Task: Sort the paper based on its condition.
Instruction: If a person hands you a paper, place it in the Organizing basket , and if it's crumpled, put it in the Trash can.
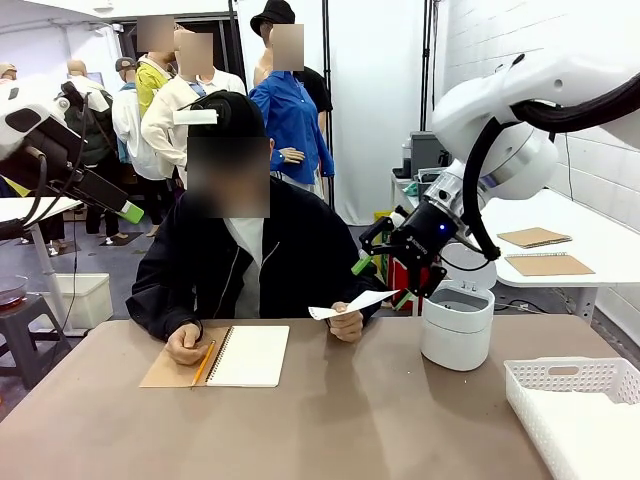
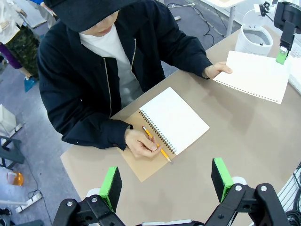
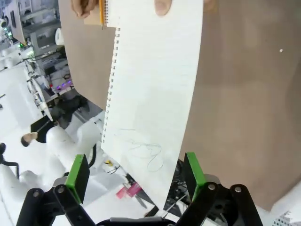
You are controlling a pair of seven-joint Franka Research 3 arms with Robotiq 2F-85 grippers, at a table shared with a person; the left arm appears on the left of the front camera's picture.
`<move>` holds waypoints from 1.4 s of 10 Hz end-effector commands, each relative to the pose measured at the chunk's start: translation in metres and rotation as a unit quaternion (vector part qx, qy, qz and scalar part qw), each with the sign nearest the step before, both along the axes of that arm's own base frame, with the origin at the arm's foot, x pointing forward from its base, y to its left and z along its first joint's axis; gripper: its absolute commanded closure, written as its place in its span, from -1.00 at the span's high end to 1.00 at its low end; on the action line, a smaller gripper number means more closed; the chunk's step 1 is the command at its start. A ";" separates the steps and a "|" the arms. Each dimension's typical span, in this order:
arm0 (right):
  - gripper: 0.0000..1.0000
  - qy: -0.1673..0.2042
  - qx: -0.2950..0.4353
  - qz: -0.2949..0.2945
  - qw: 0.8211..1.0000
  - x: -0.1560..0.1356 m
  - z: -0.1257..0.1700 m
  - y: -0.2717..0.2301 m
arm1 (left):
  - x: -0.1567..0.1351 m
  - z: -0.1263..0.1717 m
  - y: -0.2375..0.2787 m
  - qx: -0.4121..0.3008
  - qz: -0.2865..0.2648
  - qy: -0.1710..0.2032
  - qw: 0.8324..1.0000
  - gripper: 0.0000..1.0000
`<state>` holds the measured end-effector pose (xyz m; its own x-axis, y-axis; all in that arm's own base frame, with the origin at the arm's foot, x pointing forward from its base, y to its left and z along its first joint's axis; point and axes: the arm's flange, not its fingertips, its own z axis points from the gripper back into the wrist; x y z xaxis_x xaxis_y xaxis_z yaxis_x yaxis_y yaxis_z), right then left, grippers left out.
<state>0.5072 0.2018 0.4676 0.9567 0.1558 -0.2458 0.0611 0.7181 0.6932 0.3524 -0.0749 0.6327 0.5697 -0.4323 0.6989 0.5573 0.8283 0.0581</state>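
person's hand (image 1: 347,322) by brown worktop's (image 1: 330,420) far edge offers thin white scribbled paper sheet (image 1: 352,304) for handover; right gripper (image 1: 390,278) jaws spread wide round its tip, not gripping yet. left gripper (image 2: 167,181) likewise agape, holding nothing, raised clear.

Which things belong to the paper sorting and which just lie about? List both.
Job: thin white paper sheet in the person's hand; open right gripper; probably the white round lidded bin and white plastic basket.
Lying about: brown-backed spiral notebook; yellow pencil; flat brown kraft pads.
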 end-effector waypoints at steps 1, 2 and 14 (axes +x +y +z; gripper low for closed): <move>1.00 0.033 0.013 -0.026 0.999 0.006 -0.013 -0.002 | 0.000 0.001 0.001 -0.001 0.002 -0.004 1.000 1.00; 1.00 0.042 0.016 -0.027 0.999 0.007 -0.022 -0.005 | 0.000 0.001 0.001 -0.001 0.002 -0.004 1.000 1.00; 0.09 0.077 0.060 -0.053 0.994 0.013 -0.053 -0.009 | 0.000 0.001 0.001 -0.001 0.002 -0.004 1.000 1.00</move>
